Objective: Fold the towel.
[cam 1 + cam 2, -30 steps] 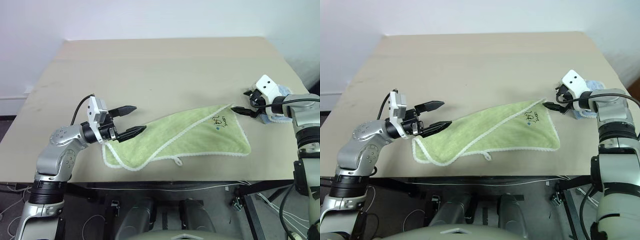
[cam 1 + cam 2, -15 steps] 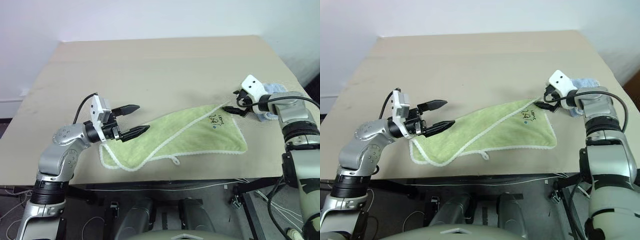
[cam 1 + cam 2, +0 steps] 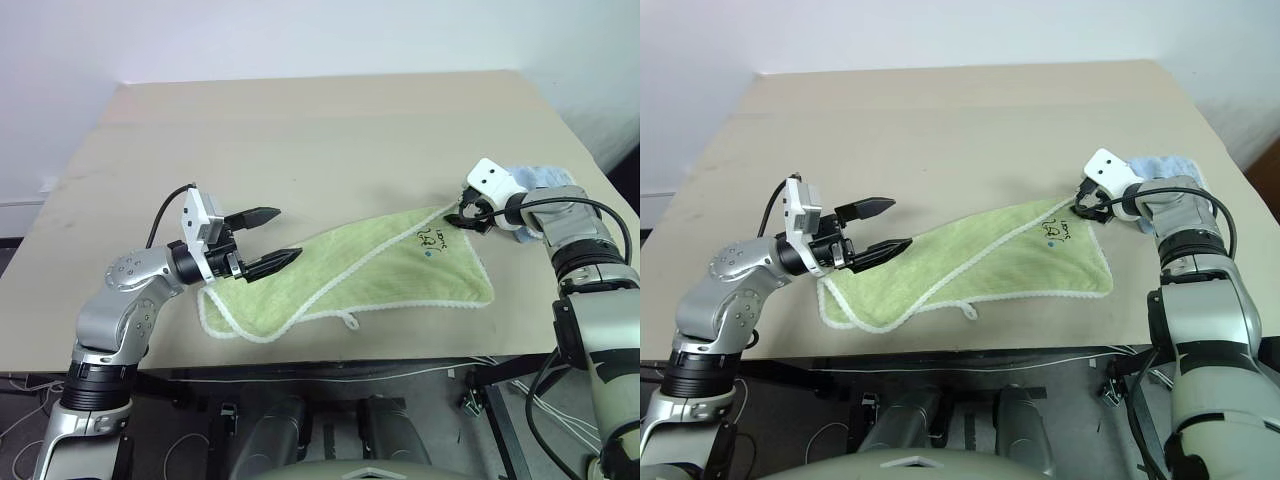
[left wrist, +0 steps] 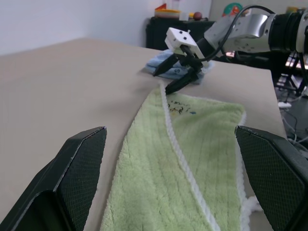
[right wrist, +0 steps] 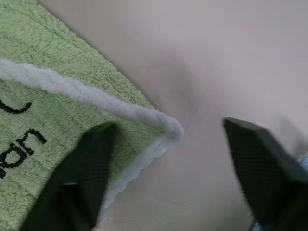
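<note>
The towel (image 3: 370, 272), light yellow-green with white scalloped edging, lies on the table, one part folded over on a diagonal; a dark mark (image 3: 438, 240) sits near its far right corner. My right gripper (image 3: 460, 212) is at that corner, its jaws open and straddling the corner tip (image 5: 171, 131), with one finger (image 5: 91, 168) over the cloth and the other (image 5: 257, 163) over bare table. My left gripper (image 3: 288, 233) hovers open well above the towel's left end, nothing between its fingers (image 4: 72, 173).
A smaller light blue cloth (image 3: 545, 178) lies crumpled just behind my right gripper near the table's right edge. The tan table (image 3: 300, 130) stretches bare beyond the towel. The towel's white loop (image 3: 353, 322) lies near the front edge.
My right gripper has moved in from the right onto the towel's far right corner and its jaws have narrowed. The left gripper has stayed where it was, open.
</note>
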You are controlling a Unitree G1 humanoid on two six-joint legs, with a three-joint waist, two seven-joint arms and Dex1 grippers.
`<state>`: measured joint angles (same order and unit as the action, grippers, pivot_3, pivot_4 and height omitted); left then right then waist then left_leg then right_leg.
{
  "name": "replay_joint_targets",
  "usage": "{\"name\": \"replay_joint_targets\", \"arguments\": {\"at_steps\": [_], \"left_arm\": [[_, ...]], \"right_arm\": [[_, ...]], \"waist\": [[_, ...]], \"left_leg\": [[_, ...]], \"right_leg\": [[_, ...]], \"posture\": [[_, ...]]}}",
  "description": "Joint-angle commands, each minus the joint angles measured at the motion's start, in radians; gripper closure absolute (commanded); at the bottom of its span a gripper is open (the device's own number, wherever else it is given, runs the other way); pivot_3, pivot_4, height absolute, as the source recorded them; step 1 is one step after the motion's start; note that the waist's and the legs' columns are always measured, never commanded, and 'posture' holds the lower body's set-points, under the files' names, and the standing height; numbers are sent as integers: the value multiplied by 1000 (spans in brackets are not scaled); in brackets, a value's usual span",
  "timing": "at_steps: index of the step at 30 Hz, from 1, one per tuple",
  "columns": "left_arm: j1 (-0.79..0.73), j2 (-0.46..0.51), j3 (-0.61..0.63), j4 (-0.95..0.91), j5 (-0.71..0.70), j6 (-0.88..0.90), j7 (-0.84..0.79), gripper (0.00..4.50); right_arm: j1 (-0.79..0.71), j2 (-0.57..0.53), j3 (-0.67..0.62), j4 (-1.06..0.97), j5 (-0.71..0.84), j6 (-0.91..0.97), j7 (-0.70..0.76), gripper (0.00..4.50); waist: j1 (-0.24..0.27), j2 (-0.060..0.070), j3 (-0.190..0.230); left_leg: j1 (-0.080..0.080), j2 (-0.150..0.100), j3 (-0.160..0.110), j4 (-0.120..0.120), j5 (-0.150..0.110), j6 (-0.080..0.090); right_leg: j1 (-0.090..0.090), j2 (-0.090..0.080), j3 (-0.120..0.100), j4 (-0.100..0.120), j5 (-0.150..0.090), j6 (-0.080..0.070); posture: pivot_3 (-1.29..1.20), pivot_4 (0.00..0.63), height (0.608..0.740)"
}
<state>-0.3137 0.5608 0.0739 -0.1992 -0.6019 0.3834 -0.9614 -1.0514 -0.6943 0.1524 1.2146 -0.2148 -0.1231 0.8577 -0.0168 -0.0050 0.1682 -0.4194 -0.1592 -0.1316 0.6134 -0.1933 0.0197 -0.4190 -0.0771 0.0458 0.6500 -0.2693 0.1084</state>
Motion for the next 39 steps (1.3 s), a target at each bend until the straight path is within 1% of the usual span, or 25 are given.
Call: {"name": "replay_joint_targets", "arguments": {"at_steps": [1, 5, 11, 13, 15, 17, 19, 21, 24, 27, 29, 33, 36, 39], "left_arm": [[9, -1, 33, -10, -12, -25, -5, 0], [20, 0, 26, 4, 2, -49, -17, 0], [21, -4, 22, 6, 1, -54, -19, 0], [22, -3, 20, 5, 5, -56, -19, 0], [23, -1, 20, 3, 7, -55, -19, 0], [24, 1, 26, -2, 0, -50, -14, 0], [20, 3, 36, -2, -3, -49, -6, 0], [8, 1, 46, 5, -4, -49, 10, 0], [-25, -23, 52, 11, 6, -70, 47, 0], [-39, -34, 42, 10, 18, -84, 57, 0], [-51, -47, 35, 23, 37, -104, 72, 0], [-73, -87, 14, 46, 81, -153, 95, 0], [-97, -133, -14, 21, 86, -149, 127, 0], [-107, -154, -35, -15, 75, -118, 138, 0]], "right_arm": [[-36, -11, -7, -2, -4, -37, 8, 2267], [-34, -14, -11, 2, -7, -48, 4, 3592], [-33, -9, 1, 10, -21, -54, 5, 3592], [-33, -10, -1, 11, -23, -56, 1, 3970], [-33, -12, 1, 10, -28, -58, 3, 4475], [-32, -15, -1, 8, -27, -61, 8, 4475], [-26, -25, -11, -1, -14, -64, 48, 4475], [-29, -38, -32, -14, 13, -43, 103, 4475], [-40, -60, -89, -62, 94, 20, 225, 4475], [-31, -71, -156, -186, 199, 130, 339, 4475], [-10, -65, -194, -296, 259, 211, 357, 4475], [13, -28, -249, -451, 324, 342, 262, 4475], [5, 32, -271, -556, 325, 454, 86, 4475], [14, 79, -282, -678, 343, 534, -9, 4475]], "waist": [[0, 0, 0], [1, 0, 0], [1, 0, 0], [0, 0, 0], [0, 0, 0], [0, 0, 0], [1, 0, 0], [1, 0, 0], [4, 0, 0], [2, 0, 0], [-1, 0, 0], [1, 0, 0], [5, 0, 0], [6, 0, 0]], "left_leg": [[0, 0, 0, 0, 0, 0], [0, 0, 0, 0, 0, 0], [0, 0, 0, 0, 0, 0], [0, 0, 0, 0, 0, 0], [0, 0, 0, 0, 0, 0], [0, 0, 0, 0, 0, 0], [0, 0, 0, 0, 0, 0], [0, 0, 0, 0, 0, 0], [0, 0, 0, 0, 0, 0], [0, 0, 0, 1, -1, 2], [0, 0, 0, 0, -1, 2], [0, 0, 0, 0, -1, 2], [0, 0, 0, 1, -2, 3], [-1, 0, 0, 1, -2, 3]], "right_leg": [[0, 0, 0, 0, 0, 0], [0, 0, 0, 0, 0, 0], [0, 0, 0, 0, 0, 0], [0, 0, 0, 0, 0, 0], [0, 0, 0, 0, 0, 0], [0, 0, 0, 0, 0, 0], [0, 0, 0, 0, 0, 0], [0, 0, 0, 0, 0, 0], [0, 0, 0, 0, 0, 0], [1, 0, 0, 0, 0, 0], [0, 0, 0, 0, 0, 0], [0, 0, 0, 1, 0, 0], [0, 0, 0, 1, 0, 0], [-1, 0, 0, 1, 0, 0]], "posture": [[0, 150, 740], [0, 150, 740], [0, 150, 740], [0, 150, 740], [0, 150, 740], [0, 150, 740], [0, 150, 740], [0, 150, 740], [0, 150, 740], [0, 150, 740], [0, 150, 740], [0, 150, 740], [0, 150, 740], [0, 150, 740]]}}
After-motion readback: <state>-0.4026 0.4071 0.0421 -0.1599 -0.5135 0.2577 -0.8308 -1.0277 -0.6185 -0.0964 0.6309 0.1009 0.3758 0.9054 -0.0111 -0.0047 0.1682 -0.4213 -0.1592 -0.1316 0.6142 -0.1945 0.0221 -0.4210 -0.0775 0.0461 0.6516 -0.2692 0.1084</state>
